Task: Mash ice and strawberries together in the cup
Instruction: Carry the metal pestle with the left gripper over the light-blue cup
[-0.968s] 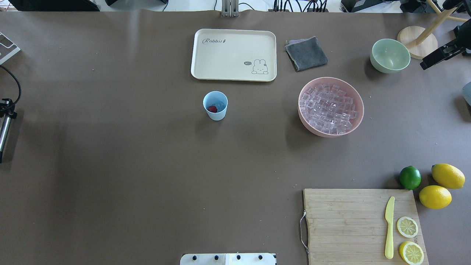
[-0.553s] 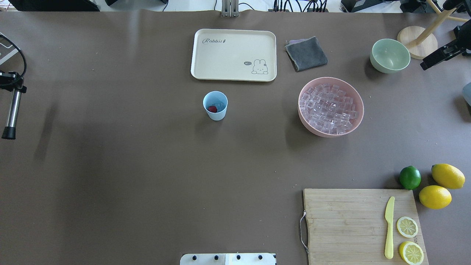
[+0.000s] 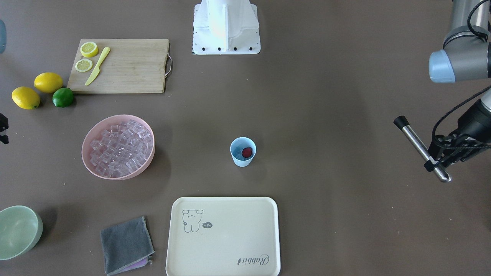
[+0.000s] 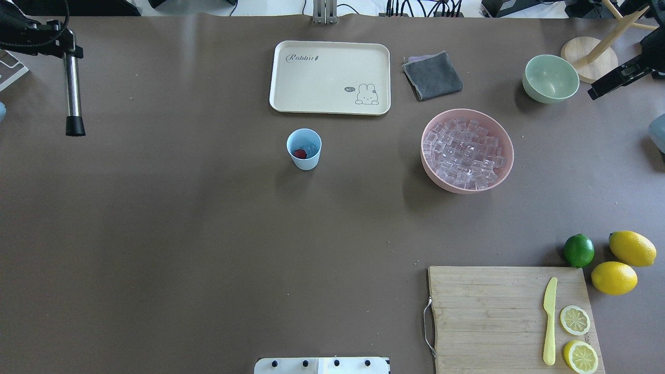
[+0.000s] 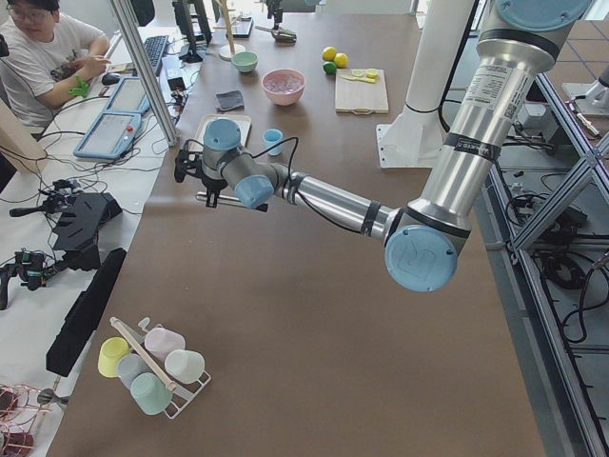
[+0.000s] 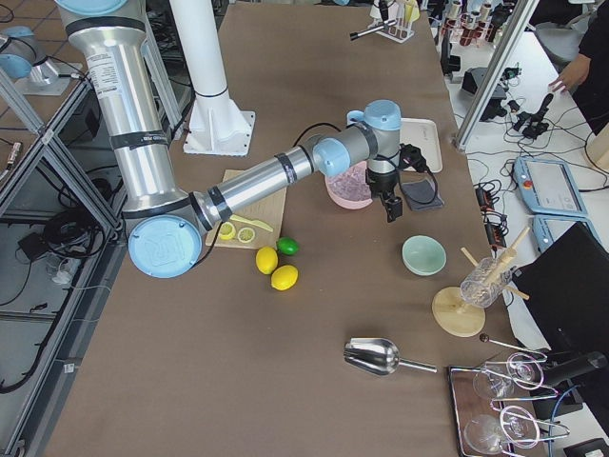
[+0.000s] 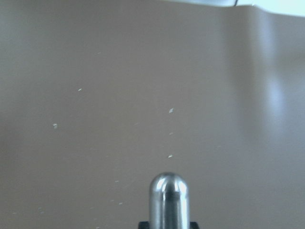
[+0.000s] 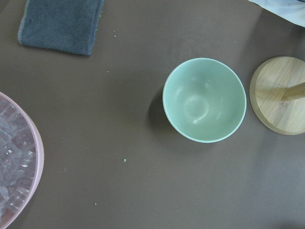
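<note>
Tabletop (image 4: 208,234) covered in brown, seen from above, with the robot's left arm (image 3: 458,61) coming in at the far left corner, well apart from everything the task needs. Its left gripper (image 3: 433,165) is clenched on a metal rod (image 4: 72,88) with a black tip, which serves as the masher; the rod hangs tilted over bare table, its rounded steel end filling the bottom of the left wrist view. The right gripper (image 4: 602,88) hovers near a pale green bowl at the far right, and it is wide open. A pink bowl (image 4: 422,153) right of centre holds a heap of clear ice (image 4: 465,153) cubes. The cup (image 4: 304,149), small and light blue with a paler outside, stands upright near the middle, just in front of a cream tray (image 4: 322,83) and well to the left of the pink bowl. Inside it lies one small red strawberry (image 4: 300,154) beside what looks like a glassy cube or two. The step in hand seems to be carrying the masher toward the cup; mashing has not begun. Next, the rod probably needs swinging across, turning black tip downward and lining up over the narrow mouth, since the light cup could tip.
</note>
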